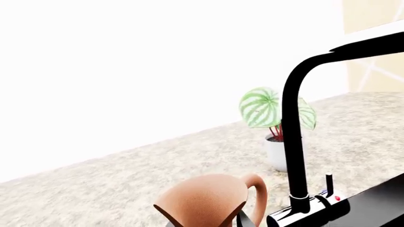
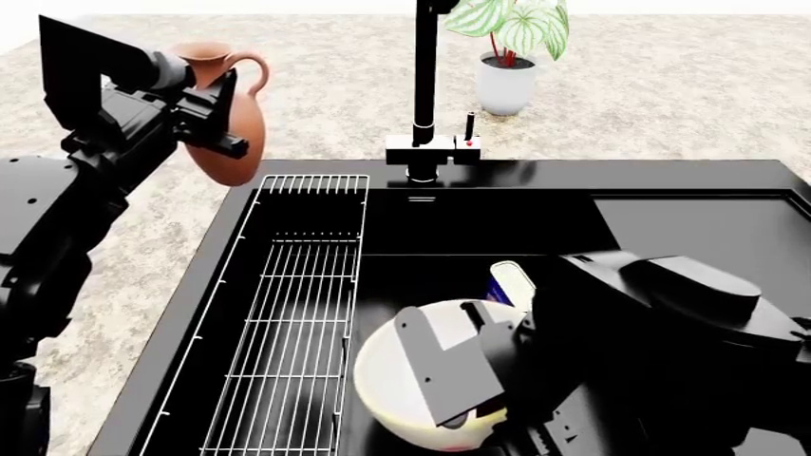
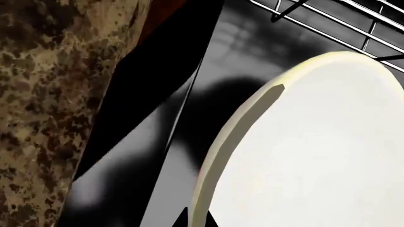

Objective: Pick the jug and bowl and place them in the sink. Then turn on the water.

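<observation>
Left end effector point(image 2: 209, 119) is clamped on the jug point(image 2: 228, 104), holding it upright in the air over the speckled desk point(image 2: 685, 104), just off the sink's back-left corner. Jug's loop handle points toward the faucet point(image 2: 424, 90). In the left wrist view the jug point(image 1: 205, 201) sits low in shot w/ a dark finger tip point(image 1: 243, 218) beside its handle, faucet point(image 1: 294, 142) rising just past it, and a potted plant point(image 1: 275, 118) w/ striped green leaves standing on the desk point(image 1: 113, 179) behind.

Right end effector point(image 2: 488, 356) is down inside the sink point(image 2: 507, 214), at the bowl point(image 2: 399, 380). A flat grey finger point(image 2: 438, 366) lies across the bowl's inside; can't tell from the head view if it's gripping the rim or apart, arm bulk hides too much. Right wrist view settles it: two dark fingertips pinching the bowl's rim, the bowl itself cream w/ a pale yellowish rim, tilted against the black basin point(image 3: 145, 156), plus a bit of wire rack point(image 3: 353, 23).

Bowl is in the basin's front part, next to the wire rack point(image 2: 298, 304) that runs along the sink's left side. A blue-and-white canister point(image 2: 510, 283) stands in the basin just behind the bowl, partly hidden by the right arm. Flat drainboard point(image 2: 697, 233) is to the right. Plant point(image 2: 507, 57) in its white pot stands on the desk behind the faucet, to its right.
</observation>
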Robot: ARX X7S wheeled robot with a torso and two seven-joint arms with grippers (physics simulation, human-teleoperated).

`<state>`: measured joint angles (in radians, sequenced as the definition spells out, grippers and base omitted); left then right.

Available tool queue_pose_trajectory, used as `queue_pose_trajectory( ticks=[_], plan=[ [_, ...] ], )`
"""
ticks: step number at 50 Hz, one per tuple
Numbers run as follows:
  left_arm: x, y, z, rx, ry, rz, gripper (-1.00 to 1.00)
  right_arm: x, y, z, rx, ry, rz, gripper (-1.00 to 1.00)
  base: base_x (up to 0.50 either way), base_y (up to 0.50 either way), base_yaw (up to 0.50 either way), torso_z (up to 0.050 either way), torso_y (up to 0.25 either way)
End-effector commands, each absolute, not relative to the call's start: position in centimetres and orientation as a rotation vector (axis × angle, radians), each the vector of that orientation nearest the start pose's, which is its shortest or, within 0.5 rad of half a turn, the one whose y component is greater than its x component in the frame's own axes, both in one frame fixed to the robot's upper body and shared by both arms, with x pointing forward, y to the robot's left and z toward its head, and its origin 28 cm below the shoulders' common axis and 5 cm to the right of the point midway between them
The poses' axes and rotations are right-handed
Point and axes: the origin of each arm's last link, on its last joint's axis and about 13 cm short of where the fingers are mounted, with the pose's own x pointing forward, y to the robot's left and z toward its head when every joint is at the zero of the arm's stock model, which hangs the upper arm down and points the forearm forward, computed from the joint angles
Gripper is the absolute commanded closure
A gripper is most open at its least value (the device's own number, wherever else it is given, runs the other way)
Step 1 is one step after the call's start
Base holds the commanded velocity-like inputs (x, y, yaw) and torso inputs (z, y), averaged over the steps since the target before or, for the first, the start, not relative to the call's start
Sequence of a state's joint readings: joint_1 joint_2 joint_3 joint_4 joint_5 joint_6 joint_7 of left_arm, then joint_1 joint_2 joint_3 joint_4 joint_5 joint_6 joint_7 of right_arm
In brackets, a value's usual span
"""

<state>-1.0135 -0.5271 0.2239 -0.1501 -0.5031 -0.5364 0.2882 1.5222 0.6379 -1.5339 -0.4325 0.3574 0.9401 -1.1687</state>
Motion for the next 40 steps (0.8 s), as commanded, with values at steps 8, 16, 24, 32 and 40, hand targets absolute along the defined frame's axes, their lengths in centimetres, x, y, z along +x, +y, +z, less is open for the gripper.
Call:
queue_pose_trajectory(
  ticks=[8, 16, 24, 32, 40],
  plan=[
    [34.6, 31.3, 27.0, 0.136, -0.264, -0.334, 1.0, 29.7, -8.4, 24.0, -1.292, 0.783, 1.571, 1.0, 0.0, 0.0, 0.0, 0.001, 0.003],
    [34.7, 31.3, 26.9, 0.134, -0.263, -0.333, 1.0, 29.5, -8.4, 23.7, -1.288, 0.788, 1.583, 1.0, 0.0, 0.0, 0.0, 0.0, 0.001],
    [34.7, 31.2, 27.0, 0.133, -0.262, -0.336, 1.0, 29.7, -8.3, 23.2, -1.28, 0.791, 1.59, 1.0, 0.0, 0.0, 0.0, 0.001, 0.001],
    [34.7, 31.2, 27.0, 0.132, -0.262, -0.337, 1.0, 29.9, -8.2, 22.8, -1.274, 0.793, 1.6, 1.0, 0.0, 0.0, 0.0, 0.0, 0.003],
    [34.7, 31.3, 26.9, 0.131, -0.261, -0.336, 1.0, 30.4, -8.2, 22.4, -1.264, 0.803, 1.595, 1.0, 0.0, 0.0, 0.0, 0.001, 0.001]
  ],
)
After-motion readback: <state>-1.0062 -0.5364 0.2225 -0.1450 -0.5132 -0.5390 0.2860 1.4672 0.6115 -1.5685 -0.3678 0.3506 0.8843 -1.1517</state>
